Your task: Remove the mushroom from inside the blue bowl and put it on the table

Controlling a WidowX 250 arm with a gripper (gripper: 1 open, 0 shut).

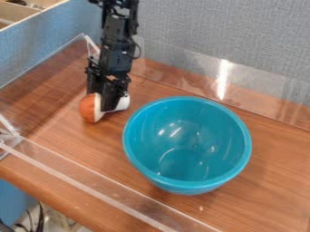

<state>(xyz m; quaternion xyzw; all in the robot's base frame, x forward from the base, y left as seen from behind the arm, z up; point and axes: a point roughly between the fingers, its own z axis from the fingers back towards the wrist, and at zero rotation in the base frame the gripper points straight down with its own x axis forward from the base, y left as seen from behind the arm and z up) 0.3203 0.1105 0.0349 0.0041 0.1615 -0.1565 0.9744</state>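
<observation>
1. Black robot gripper (107, 98), jointed and hanging from above at the upper left of the view, reaches down to the wooden surface with its fingers pointing downward.
2. Its claw is clenched on the small toy mushroom with an orange-brown cap and cream-white stem (91, 109), the fingers meeting it around the middle, where cap and stem join (the dark fingers hide part of that join).
3. The mushroom lies on its side, the rounded cap toward the left of the view and the pale stem showing to the right of the fingers.
4. It is outside the bowl, low over the reddish-brown wood-grain tabletop (273, 204); whether its underside touches the wood, I cannot tell.
5. To the right of the mushroom, near the stem end but apart from it, stands the large round glossy turquoise-blue bowl (187, 145), upright on the tabletop, with its mouth facing up.
6. Small bright reflections dot the smooth inner wall of the bowl, and the bottom inside is plainly visible.
7. Low clear acrylic walls (91, 186) edge the tabletop; one strip runs diagonally across the lower left, in front of the mushroom and the bowl.
8. Behind the far edge rises a grey textured panel (230, 41), and a bright glare spot shows above the bowl.
</observation>
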